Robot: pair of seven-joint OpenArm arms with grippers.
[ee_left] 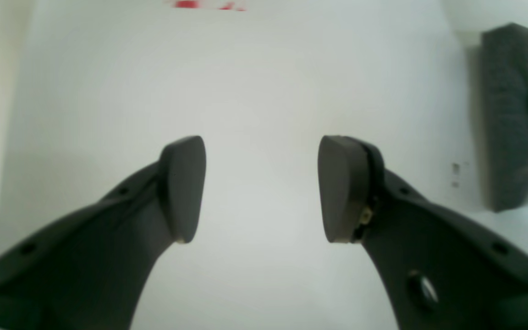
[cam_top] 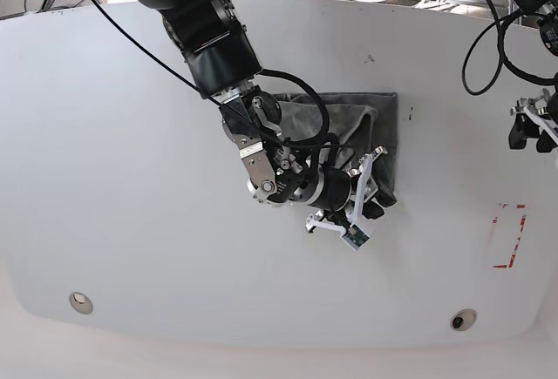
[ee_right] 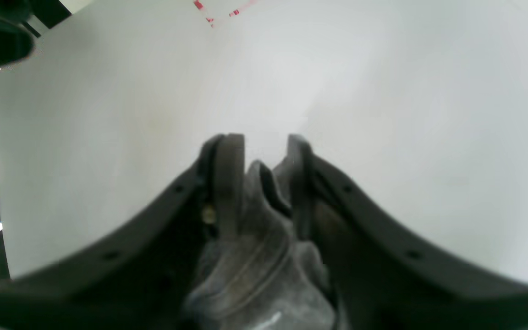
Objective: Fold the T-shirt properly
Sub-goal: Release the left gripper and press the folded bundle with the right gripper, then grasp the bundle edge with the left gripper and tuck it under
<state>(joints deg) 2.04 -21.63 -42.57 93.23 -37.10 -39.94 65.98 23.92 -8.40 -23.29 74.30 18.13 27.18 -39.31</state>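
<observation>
The dark grey T-shirt [cam_top: 344,113] lies folded into a compact rectangle right of the table's middle. My right gripper [cam_top: 370,189] is raised at its near right corner. In the right wrist view its fingers [ee_right: 229,183] stand a little apart, and a bunched fold of the T-shirt [ee_right: 257,238] lies between them, below the tips. My left gripper [ee_left: 261,188] is open and holds nothing above the bare white table [ee_left: 255,82]. An edge of the T-shirt [ee_left: 516,114] shows at its right. In the base view the left gripper [cam_top: 532,126] sits at the far right edge.
A red tape outline [cam_top: 510,235] marks the table near its right side. It also shows as red marks [ee_right: 218,11] at the top of the right wrist view. Two round fittings [cam_top: 80,301] sit near the front edge. Cables hang at the back right.
</observation>
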